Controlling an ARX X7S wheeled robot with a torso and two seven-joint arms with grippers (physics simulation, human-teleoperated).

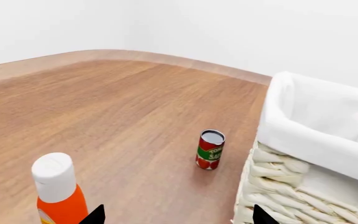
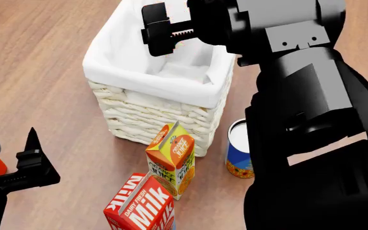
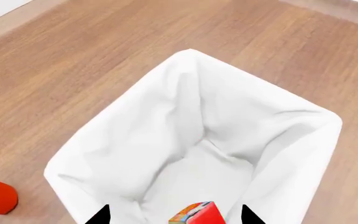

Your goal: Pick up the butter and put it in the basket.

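- wood-grain bench (image 1: 123, 107) under a plain white wall, carrying every item listed
- butter (image 3: 197, 213): small red box with a yellow-orange end, seen between the right hand's (image 3: 174, 215) fingertips in the right wrist view, directly above the open basket (image 3: 185, 121); long axis cannot be told, only one end shows
- right hand: appears clamped on the butter, poised over the white-lined interior; judged ready for release straight down
- left hand (image 1: 175, 217): fingertips apart, holding nothing, low beside the basket's woven wall; farther from the butter
- nearby: orange bottle with white cap (image 1: 58, 191), soup can (image 1: 210, 149), juice carton (image 2: 171, 158), milk carton (image 2: 140, 206), blue can (image 2: 239, 155)
- obstruction: none judged between butter and liner
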